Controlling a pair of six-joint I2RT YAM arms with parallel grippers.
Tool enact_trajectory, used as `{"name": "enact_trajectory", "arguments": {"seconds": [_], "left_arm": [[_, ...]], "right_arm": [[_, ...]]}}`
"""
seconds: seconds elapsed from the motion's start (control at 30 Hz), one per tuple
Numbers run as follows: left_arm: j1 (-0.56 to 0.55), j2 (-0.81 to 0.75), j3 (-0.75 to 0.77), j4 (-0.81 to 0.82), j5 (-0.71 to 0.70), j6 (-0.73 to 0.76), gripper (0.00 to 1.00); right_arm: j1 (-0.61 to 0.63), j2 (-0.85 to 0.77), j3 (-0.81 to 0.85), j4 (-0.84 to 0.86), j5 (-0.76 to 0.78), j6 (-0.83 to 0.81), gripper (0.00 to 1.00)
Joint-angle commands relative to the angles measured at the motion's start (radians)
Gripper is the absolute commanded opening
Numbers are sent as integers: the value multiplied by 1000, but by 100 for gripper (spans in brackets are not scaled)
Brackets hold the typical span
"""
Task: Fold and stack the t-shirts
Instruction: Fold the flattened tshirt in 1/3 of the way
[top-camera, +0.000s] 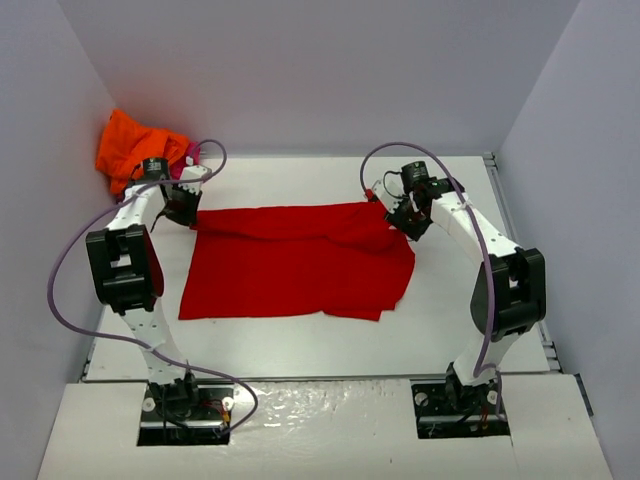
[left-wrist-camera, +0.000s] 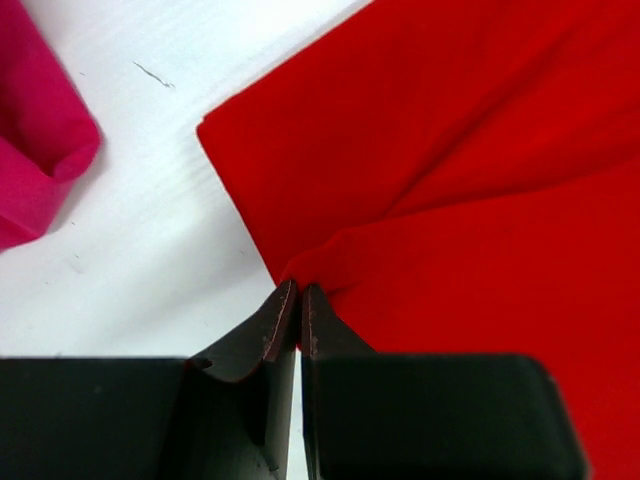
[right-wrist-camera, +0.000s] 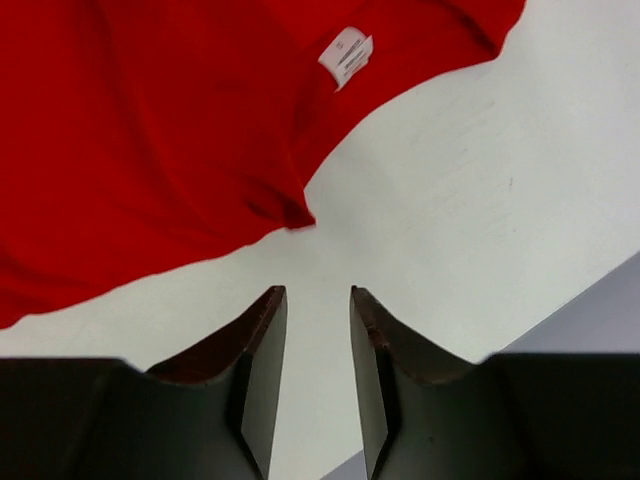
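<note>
The red t-shirt (top-camera: 295, 260) lies spread on the white table in the middle. My left gripper (top-camera: 183, 212) is at its far left corner, shut on the cloth edge (left-wrist-camera: 300, 268). My right gripper (top-camera: 404, 218) is at the shirt's far right corner, open and empty (right-wrist-camera: 317, 292), just off the red hem (right-wrist-camera: 290, 212); the white neck label (right-wrist-camera: 346, 55) shows beyond it. The orange t-shirt (top-camera: 135, 148) is bunched in the far left corner. The pink t-shirt (top-camera: 187, 160) peeks out beside it and also shows in the left wrist view (left-wrist-camera: 35, 150).
Grey walls enclose the table on three sides. The table's right edge (top-camera: 500, 200) has a raised rail. Both arm bases stand at the near edge.
</note>
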Motion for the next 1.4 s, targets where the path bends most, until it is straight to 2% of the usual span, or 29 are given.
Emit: {"name": "enact_trajectory", "arguments": {"seconds": [0.0,0.1,0.17,0.23,0.47,0.53,0.67,0.7,0.8,1.1,1.37], "left_arm": [[19,-100,23,-117,84,45,4],[41,-182,-66,-120,139,71,14],[44,-259,-145,-74,144,91,39],[44,-308,-173,-46,136,97,42],[44,-232,21,-71,129,29,44],[40,-189,90,-66,136,1,43],[25,-48,253,-79,120,-52,14],[20,-22,283,-80,111,-61,10],[4,42,368,-82,91,-77,0],[-46,156,507,-89,77,-95,0],[-118,202,522,-183,150,-60,0]], "right_arm": [[-2,-26,-11,-110,-19,0,35],[-5,-71,-64,-162,-41,-41,54],[-10,-120,-93,-162,-50,-68,73],[-17,-144,-82,-162,-62,-75,74],[-25,-94,100,-156,-44,-64,60],[-27,-45,177,-148,-28,-54,46],[-30,79,304,-140,5,-11,9],[-31,110,330,-138,8,-1,6],[-28,222,414,-132,-1,29,0],[10,524,769,-131,18,121,0],[48,531,774,-128,-67,113,0]]}}
